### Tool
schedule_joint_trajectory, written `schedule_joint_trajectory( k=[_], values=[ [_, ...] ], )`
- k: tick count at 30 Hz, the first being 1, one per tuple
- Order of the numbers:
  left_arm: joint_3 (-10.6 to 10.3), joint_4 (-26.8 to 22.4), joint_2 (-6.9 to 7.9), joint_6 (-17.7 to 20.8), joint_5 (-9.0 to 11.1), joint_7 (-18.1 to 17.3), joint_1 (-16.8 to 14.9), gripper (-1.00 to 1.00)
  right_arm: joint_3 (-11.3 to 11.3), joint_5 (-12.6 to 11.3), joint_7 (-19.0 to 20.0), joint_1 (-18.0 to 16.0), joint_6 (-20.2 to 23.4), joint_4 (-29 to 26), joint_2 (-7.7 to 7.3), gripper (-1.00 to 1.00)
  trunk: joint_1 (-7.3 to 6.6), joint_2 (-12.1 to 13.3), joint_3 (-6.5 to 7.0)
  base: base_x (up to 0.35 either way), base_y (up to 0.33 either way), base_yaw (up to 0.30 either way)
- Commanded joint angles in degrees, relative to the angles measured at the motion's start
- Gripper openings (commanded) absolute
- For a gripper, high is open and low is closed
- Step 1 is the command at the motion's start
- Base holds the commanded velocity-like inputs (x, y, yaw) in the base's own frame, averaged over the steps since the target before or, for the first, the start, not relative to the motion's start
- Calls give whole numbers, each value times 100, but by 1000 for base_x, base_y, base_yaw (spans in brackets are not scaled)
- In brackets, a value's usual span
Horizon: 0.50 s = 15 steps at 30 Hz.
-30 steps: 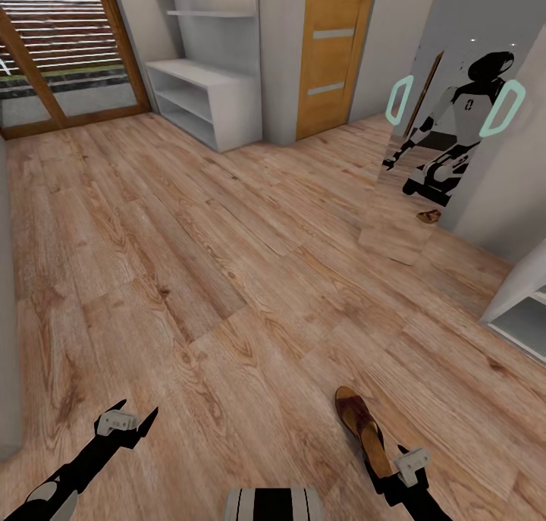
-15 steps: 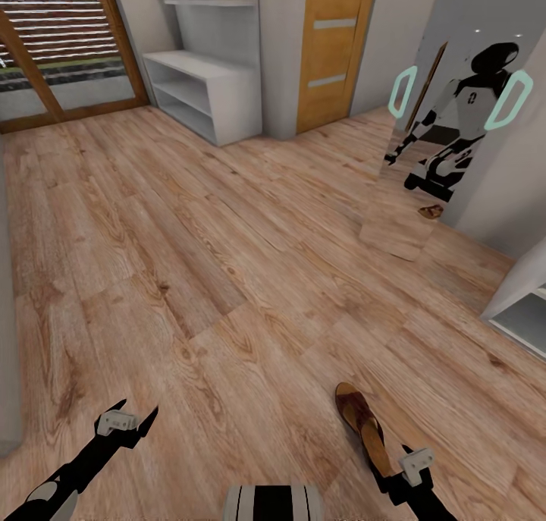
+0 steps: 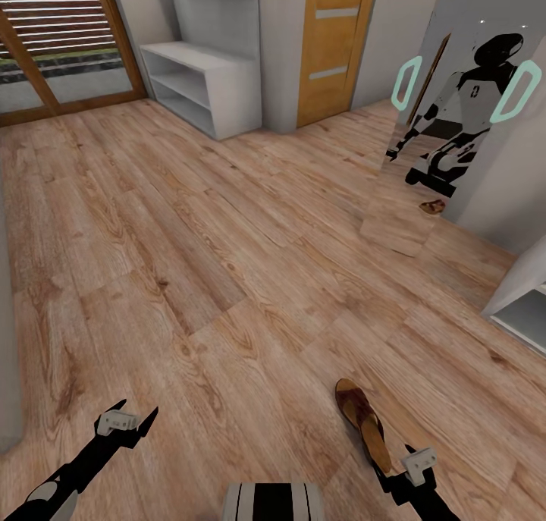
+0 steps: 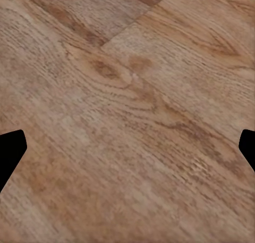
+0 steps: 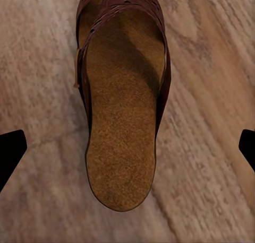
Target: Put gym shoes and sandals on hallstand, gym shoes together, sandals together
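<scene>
One maroon-brown sandal (image 3: 364, 422) with a tan footbed lies on the corridor floor (image 3: 227, 263) at the lower right. My right gripper (image 3: 390, 472) hovers over its heel end. In the right wrist view the sandal (image 5: 122, 110) lies lengthwise between the wide-apart fingertips of my open right gripper (image 5: 127, 147), which do not touch it. At the lower left my left gripper (image 3: 129, 421) stands open over bare planks, as my left gripper (image 4: 127, 147) also shows in its wrist view. The pale-grey hallstand (image 3: 201, 85) stands at the far wall. The gym shoes are out of view.
A tall mirror (image 3: 413, 202) leans at the right, reflecting the robot and a sandal. An orange door (image 3: 334, 43) is right of the hallstand and a glazed wooden door (image 3: 53, 43) is left of it. A white unit (image 3: 523, 301) juts in at the right edge.
The whole picture has shifted slightly up, so the camera moved. Both arms keep their pose and the sandal still lies on the floor.
</scene>
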Motion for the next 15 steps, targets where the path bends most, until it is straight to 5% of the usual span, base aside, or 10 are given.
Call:
schedule_joint_trajectory(
  k=[1, 9, 15],
  values=[
    [0, 0, 0, 0, 0, 0, 0, 100, 0, 0, 0, 0, 0, 0, 0, 100, 0, 0, 0, 0, 0, 0],
    [0, 0, 0, 2, 0, 0, 0, 100, -1, 1, -2, 0, -2, 0, -5, 100, 0, 0, 0, 0, 0, 0],
    [5, 0, 0, 5, 0, 0, 0, 100, -1, -2, -2, 0, -5, 0, -6, 100, 15, -8, -133, 0, 0, 0]
  ],
)
